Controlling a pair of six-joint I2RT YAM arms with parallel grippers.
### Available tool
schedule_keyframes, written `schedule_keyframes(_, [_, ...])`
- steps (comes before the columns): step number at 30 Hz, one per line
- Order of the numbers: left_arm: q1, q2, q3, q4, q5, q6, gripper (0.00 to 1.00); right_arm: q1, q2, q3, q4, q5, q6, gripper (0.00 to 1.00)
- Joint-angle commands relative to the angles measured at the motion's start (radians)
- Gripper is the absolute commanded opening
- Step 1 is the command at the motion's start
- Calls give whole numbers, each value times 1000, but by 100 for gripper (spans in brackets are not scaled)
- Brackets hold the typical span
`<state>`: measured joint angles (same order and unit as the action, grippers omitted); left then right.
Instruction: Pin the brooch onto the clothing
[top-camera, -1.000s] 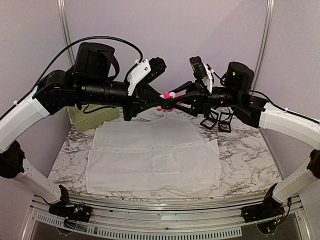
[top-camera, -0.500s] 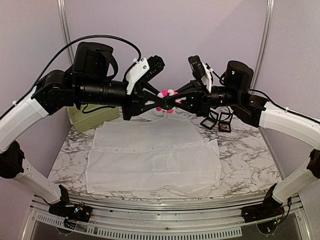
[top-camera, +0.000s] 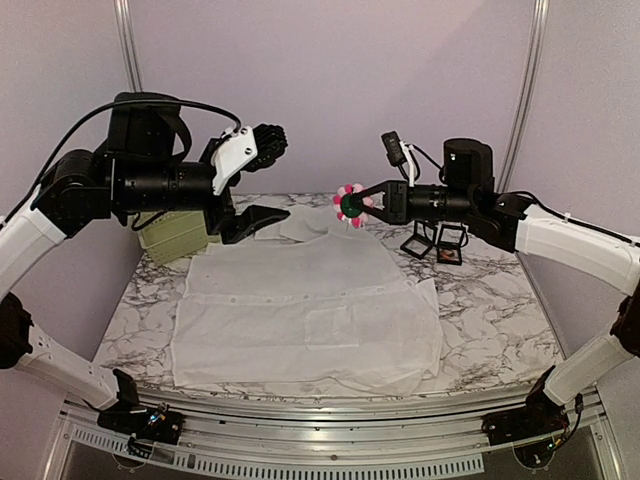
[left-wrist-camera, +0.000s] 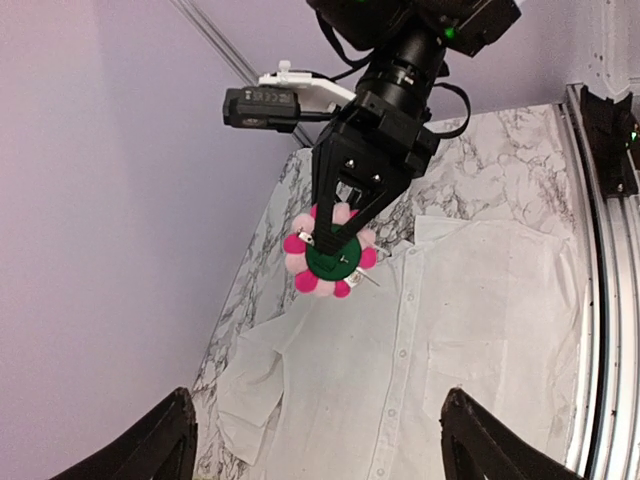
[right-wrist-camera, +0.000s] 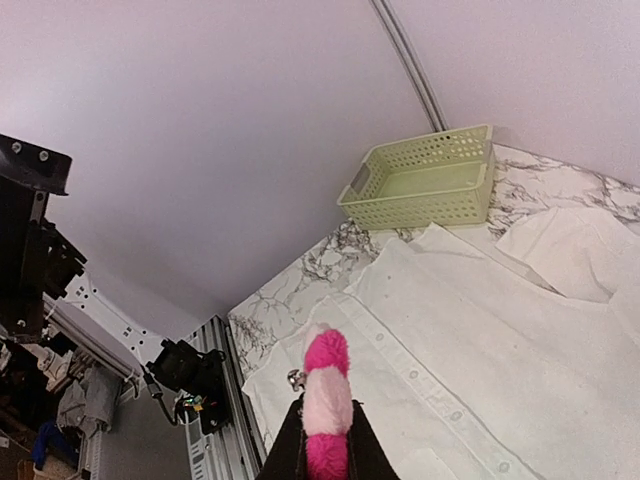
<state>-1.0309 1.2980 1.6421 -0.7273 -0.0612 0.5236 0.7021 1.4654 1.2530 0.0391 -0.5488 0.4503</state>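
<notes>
A marble-patterned table (top-camera: 480, 300) is enclosed by plain lilac walls, and the shirt (top-camera: 300, 310) is spread flat on it. The brooch (top-camera: 350, 205) is held in the air, pinched by the right gripper (top-camera: 362, 203). The left gripper (top-camera: 274, 178) is spread wide and empty. A green basket (top-camera: 175, 235) is half hidden behind the left arm.

— Left arm?
— Raised, forearm level, left gripper (top-camera: 268, 175) facing inward, its 2 fingers spread wide.
— And the right?
— Stretched toward it at the same height, right gripper (top-camera: 357, 203) pinched on the brooch (top-camera: 348, 204), well apart from the left.
</notes>
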Motion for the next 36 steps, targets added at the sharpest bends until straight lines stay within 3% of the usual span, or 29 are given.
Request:
schedule_keyframes(1, [44, -28, -143, 16, -17, 35, 84, -66, -21, -126, 12, 62, 135, 0])
schedule_keyframes(6, [77, -13, -235, -35, -32, 68, 83, -155, 29, -143, 35, -38, 138, 0])
schedule_keyframes(10, [91, 25, -294, 25, -36, 66, 79, -211, 71, -162, 40, -103, 116, 0])
schedule_keyframes(15, [85, 104, -304, 52, 49, -42, 73, -238, 88, -248, 99, -130, 131, 0])
schedule_keyframes(24, [101, 273, -311, 50, 234, -222, 62, -271, 166, -218, 96, -134, 142, 0])
schedule_keyframes(30, [105, 449, -365, 384, 344, -307, 55, -271, 164, -231, 58, -94, 136, 0])
schedule_keyframes(36, [91, 551, -523, 779, 274, -415, 57, -274, 171, -281, 61, -107, 127, 0])
